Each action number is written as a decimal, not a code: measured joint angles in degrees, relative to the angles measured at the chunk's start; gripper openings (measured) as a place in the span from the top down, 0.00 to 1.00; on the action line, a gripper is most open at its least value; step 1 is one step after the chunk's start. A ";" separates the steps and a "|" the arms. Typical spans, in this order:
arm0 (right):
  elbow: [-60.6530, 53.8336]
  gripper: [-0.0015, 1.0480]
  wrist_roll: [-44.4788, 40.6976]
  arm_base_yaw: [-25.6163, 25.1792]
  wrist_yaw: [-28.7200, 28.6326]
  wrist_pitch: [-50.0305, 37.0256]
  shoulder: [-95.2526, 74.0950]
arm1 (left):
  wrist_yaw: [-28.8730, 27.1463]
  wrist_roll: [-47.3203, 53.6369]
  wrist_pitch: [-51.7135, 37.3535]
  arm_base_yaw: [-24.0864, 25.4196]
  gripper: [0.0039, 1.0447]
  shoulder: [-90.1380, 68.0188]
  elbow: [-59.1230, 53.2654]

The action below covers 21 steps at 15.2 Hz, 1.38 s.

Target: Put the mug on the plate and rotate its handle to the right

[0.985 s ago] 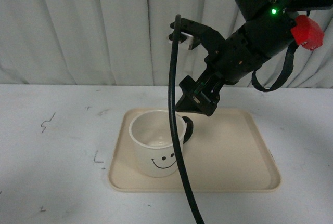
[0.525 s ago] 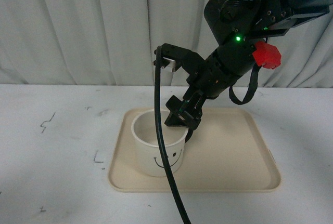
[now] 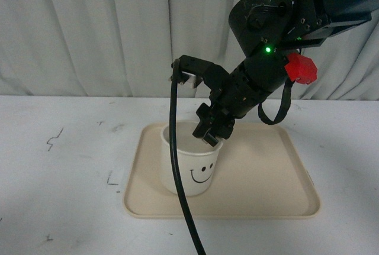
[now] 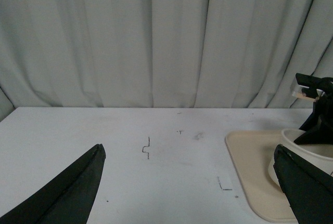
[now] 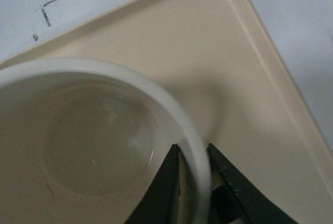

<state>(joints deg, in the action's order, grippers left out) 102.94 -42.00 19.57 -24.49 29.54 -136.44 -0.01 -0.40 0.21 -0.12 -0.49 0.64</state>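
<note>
The cream-white mug [image 3: 188,169] stands on the left half of the beige plate [image 3: 269,175], its smiley face [image 3: 202,174] turned toward the front right. My right gripper [image 3: 208,134] reaches down from the upper right and is shut on the mug's far right rim. In the right wrist view one finger is inside the mug [image 5: 99,130] and the other outside, pinching the wall at the right gripper [image 5: 191,154] above the plate [image 5: 218,52]. The handle is hidden. My left gripper [image 4: 190,193] hovers open over the table, left of the plate [image 4: 250,156] and the mug [image 4: 304,154].
A black cable [image 3: 176,166] hangs from the right arm across the front of the mug down to the picture's lower edge. The white table [image 3: 59,178] carries small pen marks [image 3: 54,139]. A pale curtain [image 3: 106,30] closes the back.
The right gripper came down and left onto the mug's rim and shut on it. The mug turned, its smiley face swinging from the front toward the right, and the handle went out of sight.
</note>
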 joint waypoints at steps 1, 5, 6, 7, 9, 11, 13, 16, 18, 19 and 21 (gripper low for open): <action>-1.22 0.92 1.09 -0.04 -1.33 -0.02 0.87 | 0.00 0.00 0.02 0.00 0.06 0.00 0.00; -10.78 0.97 10.01 -0.15 -4.22 -9.62 9.11 | 0.00 0.02 0.02 0.00 0.06 0.00 0.00; -14.19 0.97 13.86 -0.20 -4.55 -14.23 10.97 | -0.02 0.00 0.00 0.00 0.06 0.00 0.00; -18.27 0.97 20.28 -0.24 -5.44 -22.49 12.98 | 0.00 0.00 0.02 0.00 0.06 0.00 0.00; -24.28 0.97 34.93 -0.11 -0.72 -34.58 16.63 | -0.02 0.00 0.00 0.00 0.06 0.00 0.00; -30.32 0.97 50.40 0.31 -5.31 -40.94 22.08 | 0.00 0.00 0.02 0.00 0.06 0.00 0.00; -34.38 0.97 57.33 0.61 -11.23 -43.50 26.40 | 0.00 0.00 0.00 0.00 0.06 0.00 0.00; -40.98 0.97 64.52 0.11 -13.25 -45.07 27.89 | -0.02 0.00 0.00 0.00 0.06 0.00 0.00; -45.62 0.97 63.60 -3.28 -15.98 -35.89 29.75 | 0.00 0.00 0.00 0.00 0.06 0.00 0.00; -46.16 0.97 61.72 -3.85 -16.57 -32.39 31.17 | 0.00 0.00 0.00 0.00 0.06 0.00 0.00; -47.17 0.97 55.98 -4.70 -17.77 -21.92 33.86 | 0.00 0.00 0.00 0.00 0.06 0.00 0.00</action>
<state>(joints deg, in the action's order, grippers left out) 55.77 13.98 14.87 -42.26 7.62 -102.59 -0.01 -0.40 0.21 -0.12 -0.49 0.64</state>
